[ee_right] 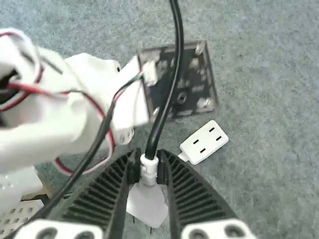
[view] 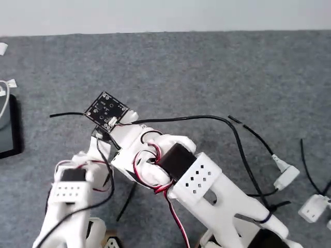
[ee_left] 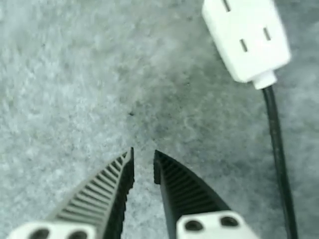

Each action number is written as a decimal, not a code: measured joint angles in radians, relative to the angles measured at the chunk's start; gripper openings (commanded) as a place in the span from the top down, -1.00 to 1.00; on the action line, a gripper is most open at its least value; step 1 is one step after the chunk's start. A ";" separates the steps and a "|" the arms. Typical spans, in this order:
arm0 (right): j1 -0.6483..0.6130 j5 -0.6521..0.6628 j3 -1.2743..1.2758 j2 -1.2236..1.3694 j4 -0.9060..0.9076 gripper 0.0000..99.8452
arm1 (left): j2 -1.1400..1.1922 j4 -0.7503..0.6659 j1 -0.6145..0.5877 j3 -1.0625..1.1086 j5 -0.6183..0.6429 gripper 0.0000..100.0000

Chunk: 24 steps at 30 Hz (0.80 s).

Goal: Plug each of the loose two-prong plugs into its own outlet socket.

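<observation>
My right gripper (ee_right: 148,164) is shut on a white two-prong plug (ee_right: 146,199) at the neck where its black cable (ee_right: 169,74) leaves. A white outlet socket (ee_right: 205,142) lies on the grey carpet just beyond the plug. The left wrist view has this socket (ee_left: 246,37) ahead and to one side of my left gripper (ee_left: 143,157). That gripper is open by a narrow gap over bare carpet and holds nothing. In the high view both arms meet near the left arm's camera board (view: 106,111). The held plug's cable (view: 207,118) trails off to the left.
A second white plug (view: 285,175) and a white socket block (view: 313,206) lie at the right edge with their black cables. A dark flat device (view: 8,126) sits at the left edge. The left arm's camera board (ee_right: 179,79) is close behind the held cable.
</observation>
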 measured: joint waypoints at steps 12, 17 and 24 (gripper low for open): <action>-0.011 0.002 0.023 0.000 0.003 0.98 | -0.516 0.115 0.068 0.224 -0.084 0.97; -0.014 0.002 0.044 -0.017 0.005 0.98 | -0.767 0.201 0.068 0.296 -0.080 0.97; 0.091 0.041 0.203 0.006 -0.210 0.98 | -0.994 0.270 0.041 0.325 0.037 0.97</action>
